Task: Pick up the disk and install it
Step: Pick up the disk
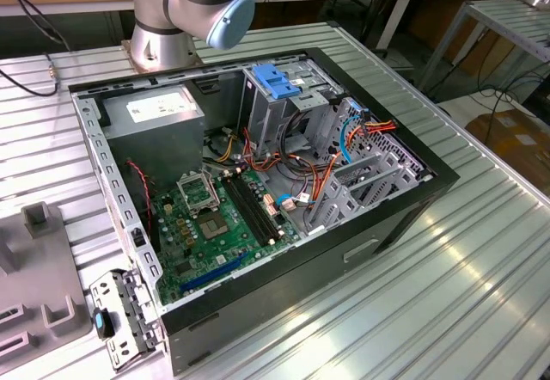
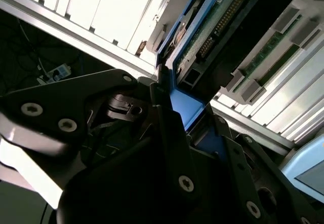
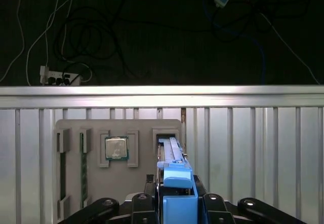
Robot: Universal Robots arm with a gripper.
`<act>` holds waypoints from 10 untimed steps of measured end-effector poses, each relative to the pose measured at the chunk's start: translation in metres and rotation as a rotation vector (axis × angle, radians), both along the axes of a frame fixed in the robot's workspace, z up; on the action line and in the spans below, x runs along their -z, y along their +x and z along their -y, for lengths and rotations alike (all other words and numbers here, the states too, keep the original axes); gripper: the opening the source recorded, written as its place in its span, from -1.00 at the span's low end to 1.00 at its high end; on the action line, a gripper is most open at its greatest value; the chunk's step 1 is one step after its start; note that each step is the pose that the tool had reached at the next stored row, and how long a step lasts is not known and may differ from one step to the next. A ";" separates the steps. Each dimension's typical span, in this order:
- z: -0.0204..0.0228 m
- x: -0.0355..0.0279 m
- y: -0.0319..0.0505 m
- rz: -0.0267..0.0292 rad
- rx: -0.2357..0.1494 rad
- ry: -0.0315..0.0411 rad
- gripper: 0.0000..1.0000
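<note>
- Black end effector (image 3: pixel 177 199) sits nearest in both wrist views. Its two fingers are pressed against the blue rail of the disk (image 3: pixel 173 155), so it pinches the disk by one end.
- Standing on edge, the disk reaches from the fingers toward an upright slot in the grey fixture tray (image 3: pixel 144 127). I cannot tell whether its far end sits in that slot or hangs just clear of it.
- Step in hand, as I judge it, is the pick-up. The grasp is made and the install is not yet begun, since the disk is at the tray and not in the computer case (image 1: pixel 301 287).
- Installing calls for a firm hold and rails kept square to the bay. It also calls for a path clear of the loose wires (image 1: pixel 329 172) beside the metal drive cage (image 1: pixel 275 118) at the far side of the case.
- Count: one disk, one end effector and one case.
- Also one light-blue latch (image 1: pixel 277 81) on top of the cage.
- One tray holds one processor chip (image 3: pixel 116 148) and, beside it, two long slots (image 3: pixel 63 169) that seem to hold memory sticks.
- Tray and case rest on a ribbed metal tabletop (image 3: pixel 253 153).
</note>
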State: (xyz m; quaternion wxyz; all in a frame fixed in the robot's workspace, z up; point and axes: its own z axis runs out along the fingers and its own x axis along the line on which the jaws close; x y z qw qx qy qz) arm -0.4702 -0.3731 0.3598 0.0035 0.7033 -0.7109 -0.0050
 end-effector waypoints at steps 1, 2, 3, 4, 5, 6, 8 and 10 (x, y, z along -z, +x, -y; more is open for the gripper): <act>0.0000 -0.0016 0.0000 -0.0001 0.000 0.0001 -0.26; 0.0000 -0.0026 0.0000 -0.0002 0.000 0.0001 -0.26; 0.0000 -0.0037 0.0000 0.0001 0.000 0.0002 -0.26; 0.0000 -0.0048 0.0000 -0.0001 0.000 0.0001 -0.26; 0.0000 -0.0060 0.0000 -0.0001 0.000 0.0001 -0.26; 0.0000 -0.0071 0.0000 0.0000 0.000 0.0004 -0.26; 0.0000 -0.0096 0.0000 -0.0001 0.000 0.0005 -0.26; 0.0000 -0.0119 0.0000 -0.0002 0.000 0.0006 -0.26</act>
